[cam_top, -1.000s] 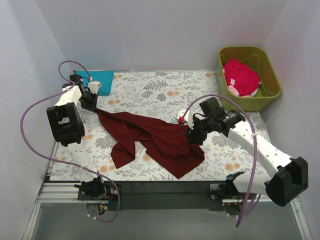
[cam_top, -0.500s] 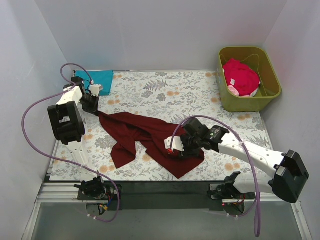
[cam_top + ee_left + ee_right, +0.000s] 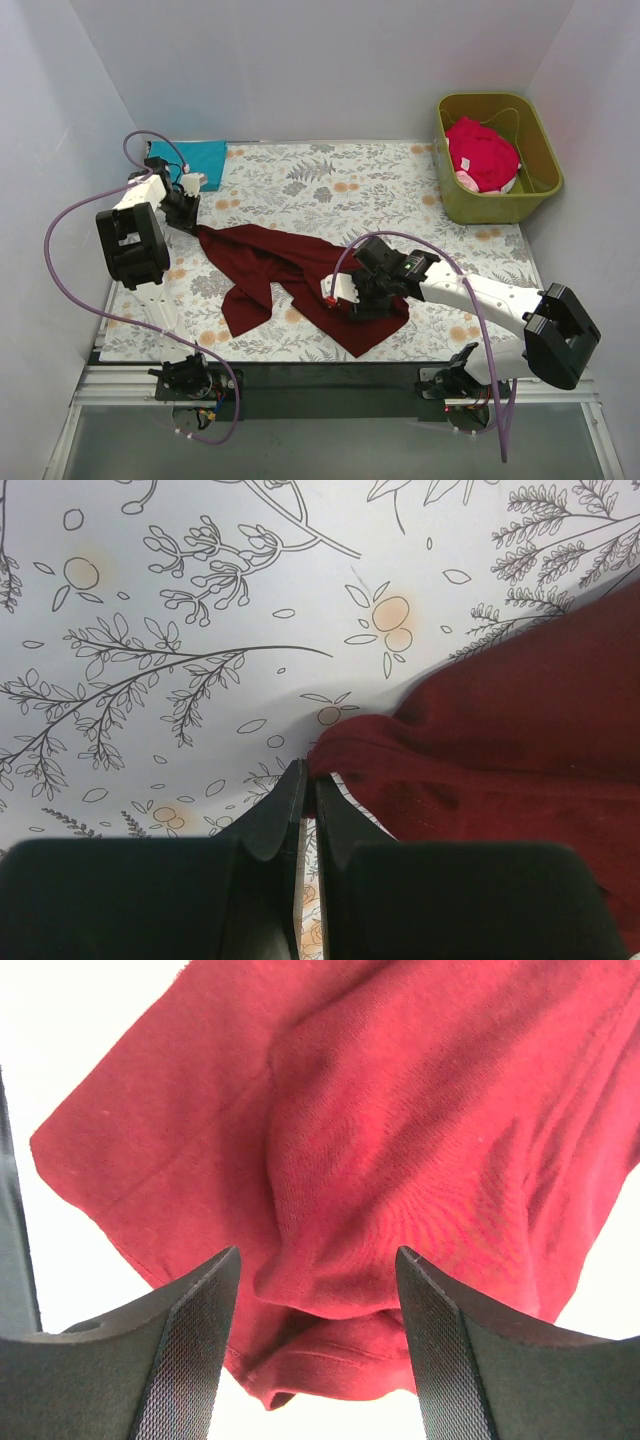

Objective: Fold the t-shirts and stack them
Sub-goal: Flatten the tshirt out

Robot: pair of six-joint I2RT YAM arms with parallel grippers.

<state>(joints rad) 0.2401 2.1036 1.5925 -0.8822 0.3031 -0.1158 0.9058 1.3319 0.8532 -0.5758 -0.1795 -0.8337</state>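
While the floral tablecloth is covering the whole work area, the maroon t-shirt is lying rumpled across its near middle, stretching from the left arm's reach down to the right arm's, and it is not yet folded. At the far right the olive tub is holding the red-pink t-shirt in a heap, seemingly waiting its turn, and at the far left corner the teal t-shirt is lying flat, likely serving as the base of the stack. I am watching the left gripper sitting low at the maroon shirt's upper-left corner with its fingers closed tight, the hem meeting their tips, so it is apparently pinning or pinching that corner to anchor the cloth. The right gripper is hovering over the shirt's lower right part with its fingers spread apart, a raised ridge of maroon cloth showing between them, gripping nothing yet. I am guessing it is lining up to pinch that ridge so both arms can pull the shirt flat.
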